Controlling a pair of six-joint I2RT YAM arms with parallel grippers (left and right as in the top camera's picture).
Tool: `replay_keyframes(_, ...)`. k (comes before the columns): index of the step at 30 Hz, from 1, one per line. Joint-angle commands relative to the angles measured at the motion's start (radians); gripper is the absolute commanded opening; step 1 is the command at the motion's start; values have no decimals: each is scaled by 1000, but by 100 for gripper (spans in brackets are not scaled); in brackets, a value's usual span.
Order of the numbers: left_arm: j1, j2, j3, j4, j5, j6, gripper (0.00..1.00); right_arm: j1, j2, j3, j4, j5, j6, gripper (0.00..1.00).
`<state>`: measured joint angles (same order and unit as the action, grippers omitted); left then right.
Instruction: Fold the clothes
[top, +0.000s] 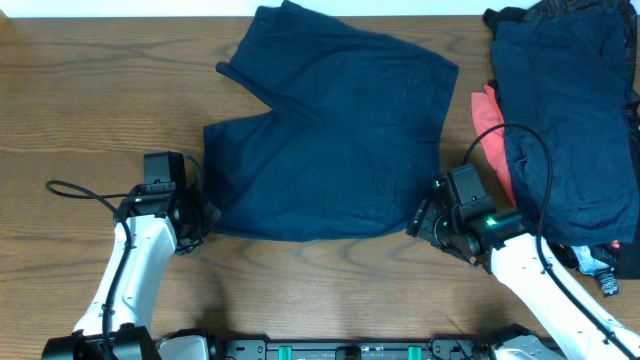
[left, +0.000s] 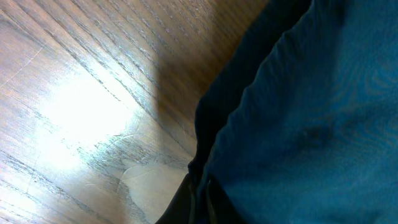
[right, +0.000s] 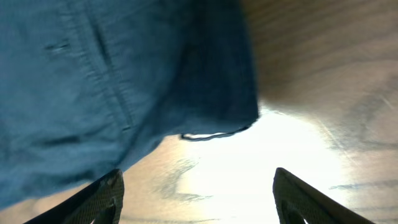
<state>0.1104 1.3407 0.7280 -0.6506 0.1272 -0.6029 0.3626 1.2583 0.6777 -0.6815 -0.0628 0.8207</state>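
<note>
A wide pair of navy shorts (top: 330, 130) lies spread flat on the wooden table. My left gripper (top: 205, 215) is at its near left corner, and in the left wrist view its fingers (left: 200, 202) are shut on the shorts' edge (left: 298, 112). My right gripper (top: 425, 222) is open just off the shorts' near right corner; the right wrist view shows its fingers (right: 198, 186) wide apart over bare wood, with the shorts' corner (right: 124, 81) just ahead of them. A pile of navy clothes (top: 570, 110) with a coral-red piece (top: 492, 125) lies at the right.
The wooden table (top: 80, 90) is bare at the left. A black cable (top: 75, 190) loops beside my left arm. A cable (top: 535, 170) from my right arm arcs over the pile. A small packet (top: 600, 268) lies at the pile's near edge.
</note>
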Motion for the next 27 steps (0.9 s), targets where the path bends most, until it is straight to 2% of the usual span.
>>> replay_keyframes(1,4,-5,11,-4,-16,-4,6,5,48,-11,0,89,87,76)
replay_keyframes(6,4,-5,11,-3,-16,-4,6,5,131,-14,71,146,129,89)
replay_keyframes(13,4,-5,11,-4,-16,0,6,5,222,-14,199,106,129,88)
replay_keyframes(18,4,-5,11,-3,-40,-1,6,5,233,-14,161,12,130,73)
replay_keyframes(24,4,-5,11,-3,-42,-1,6,5,232,-14,158,-24,137,68)
replay_keyframes(25,4,-5,11,-3,-43,-1,6,5,232,-14,158,-24,137,62)
replay_keyframes(27,4,-5,11,-3,-46,-1,6,5,232,-14,157,-20,137,30)
